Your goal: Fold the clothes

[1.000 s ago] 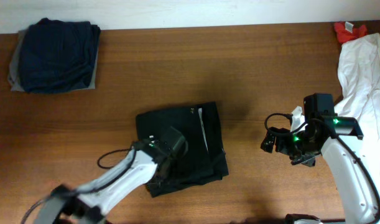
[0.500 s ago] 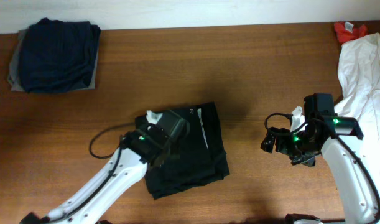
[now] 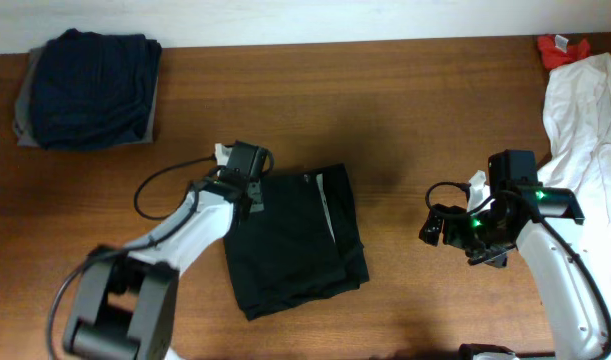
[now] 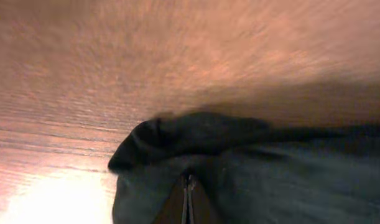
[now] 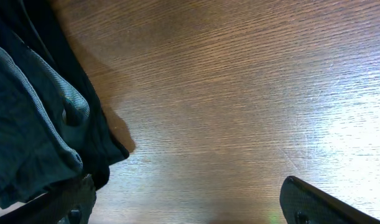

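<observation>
- Toward the middle of the table (image 3: pixel 405 110), a little to six o'clock: black garment (image 3: pixel 295 250), folded into a rough rectangle, wrinkled, with a pale strip along a seam near its one o'clock side.
- At that garment's eleven o'clock corner: left gripper (image 3: pixel 251 198), jaws pressed fully together, tips down on the black cloth.
- Seen from the left wrist: fingers (image 4: pixel 176 210) meeting in one thin line, dark fabric all round them, a bunched fold of cloth just beyond. Impossible to tell whether any cloth is pinched between them.
- At three o'clock from the black garment, well apart from it: right gripper (image 3: pixel 432 228), jaws spread wide, nothing between them, aimed toward nine o'clock.
- Seen from the right wrist: fingers (image 5: pixel 314 202) far apart at the bottom of the view, bare wood between, edge of the black garment at nine o'clock.
- At ten o'clock on the table: navy garment (image 3: pixel 90 88), folded, lying on top of a grey garment (image 3: pixel 23 122) that shows along the left, bottom and right edges.
- At three o'clock, along the table's edge: white garment (image 3: pixel 590 130), unfolded and rumpled, just beside the right arm.
- At two o'clock, in the far corner: small red piece (image 3: pixel 560 46), just beside the white garment's upper end.
</observation>
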Motion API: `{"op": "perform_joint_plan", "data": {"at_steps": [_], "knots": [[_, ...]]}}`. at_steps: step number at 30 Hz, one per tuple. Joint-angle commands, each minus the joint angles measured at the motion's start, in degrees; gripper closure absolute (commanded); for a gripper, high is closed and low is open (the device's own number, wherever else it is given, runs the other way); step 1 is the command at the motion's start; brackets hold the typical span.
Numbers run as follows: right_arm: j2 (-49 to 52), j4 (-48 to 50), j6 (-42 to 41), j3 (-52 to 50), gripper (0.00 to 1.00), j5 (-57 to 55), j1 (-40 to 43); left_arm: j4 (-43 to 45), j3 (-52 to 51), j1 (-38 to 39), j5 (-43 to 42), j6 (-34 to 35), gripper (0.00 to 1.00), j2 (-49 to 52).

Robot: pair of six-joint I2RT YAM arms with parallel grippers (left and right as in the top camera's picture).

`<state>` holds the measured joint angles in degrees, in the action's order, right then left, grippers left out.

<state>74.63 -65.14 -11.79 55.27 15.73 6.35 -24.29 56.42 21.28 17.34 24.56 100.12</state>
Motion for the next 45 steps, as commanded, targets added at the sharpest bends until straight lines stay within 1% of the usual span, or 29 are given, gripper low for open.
{"op": "perform_joint_plan", "data": {"at_steps": [1, 5, 9, 10, 11, 12, 13, 14, 16, 19, 21, 24, 26, 27, 28, 29, 31, 33, 34, 35, 37, 42, 45], "knots": [[0.00, -0.02, 0.39, 0.55, 0.02, 0.35, 0.44, 1.31, -0.28, -0.83, -0.81, -1.95, 0.99, 5.64], [0.00, 0.00, 0.39, 0.55, 0.02, 0.35, 0.44, 0.81, 1.18, -0.83, 4.33, -1.99, 0.99, 4.76], [0.00, -0.02, 0.39, 0.55, 0.02, 0.35, 0.44, -7.56, 6.25, -0.83, 4.48, -1.95, 0.99, -0.90], [0.00, -0.02, 0.39, 0.55, 0.02, 0.35, 0.44, -11.28, 7.98, -0.83, 4.50, -1.95, 0.96, -3.39], [0.00, -0.02, 0.39, 0.55, 0.02, 0.35, 0.44, -14.32, 9.38, -0.83, 4.50, -1.95, 0.73, -5.51], [0.00, -0.02, 0.39, 0.55, 0.01, 0.33, 0.44, -16.76, 10.56, -0.83, 4.42, -1.92, 0.44, -7.54], [0.00, -0.02, 0.39, 0.55, 0.02, 0.35, 0.44, -19.04, 11.50, -0.83, 3.82, -1.95, 0.07, -9.79], [0.00, -0.02, 0.39, 0.55, 0.02, 0.33, 0.44, -21.44, 12.07, -0.83, 2.47, -1.95, 0.01, -12.48], [0.00, -0.02, 0.39, 0.55, 0.02, 0.33, 0.44, -26.43, 12.09, -0.83, -0.98, -1.92, 0.01, -17.42], [0.00, -0.02, 0.39, 0.55, 0.02, 0.35, 0.44, -33.44, 11.96, -0.83, -6.67, -1.92, 0.01, -21.33], [0.00, -0.02, 0.39, 0.55, 0.02, 0.33, 0.44, -35.65, 10.97, -0.83, -7.76, -1.92, 0.01, -22.03], [0.00, -0.02, 0.39, 0.55, 0.02, 0.35, 0.44, -35.69, 7.26, -1.18, -9.09, -1.84, 0.00, -22.05], [0.00, -0.02, 0.39, 0.55, 0.02, 0.35, 0.44, -34.62, 3.82, -2.89, -8.81, -1.33, 0.00, -22.03], [0.00, -0.02, 0.39, 0.55, 0.02, 0.35, 0.44, -33.14, 1.44, -5.70, -8.61, -1.55, 0.00, -22.03], [0.00, -0.02, 0.39, 0.55, 0.02, 0.35, 0.44, -31.45, -0.33, -9.90, -11.41, -1.70, 0.00, -22.03], [0.00, -0.02, 0.39, 0.55, 0.02, 0.35, 0.44, -29.81, -1.42, -14.01, -17.42, -4.35, 0.00, -22.03], [0.00, -0.02, 0.39, 0.55, 0.02, 0.33, 0.44, -26.45, -3.50, -22.53, -34.84, -13.40, 0.00, -22.03], [0.00, -0.02, 0.39, 0.55, 0.02, 0.33, 0.44, -24.06, -5.77, -27.17, -45.46, -19.63, 0.01, -22.03], [0.00, -0.02, 0.39, 0.55, 0.02, 0.35, 0.44, -23.37, -7.15, -28.50, -48.22, -21.73, 0.00, -22.03], [0.00, -0.02, 0.39, 0.55, 0.02, 0.33, 0.44, -22.93, -8.76, -29.51, -49.66, -22.69, 0.00, -22.01], [0.00, -0.02, 0.39, 0.55, 0.02, 0.35, 0.44, -21.86, -12.41, -30.08, -49.75, -22.75, 0.00, -21.92], [0.00, -0.02, 0.39, 0.55, 0.02, 0.35, 0.44, -14.43, -21.90, -30.08, -50.69, -22.67, 0.01, -21.79], [0.00, -0.02, 0.39, 0.55, 0.02, 0.35, 0.44, -9.42, -25.57, -29.94, -56.96, -21.20, 0.01, -21.35]]}}
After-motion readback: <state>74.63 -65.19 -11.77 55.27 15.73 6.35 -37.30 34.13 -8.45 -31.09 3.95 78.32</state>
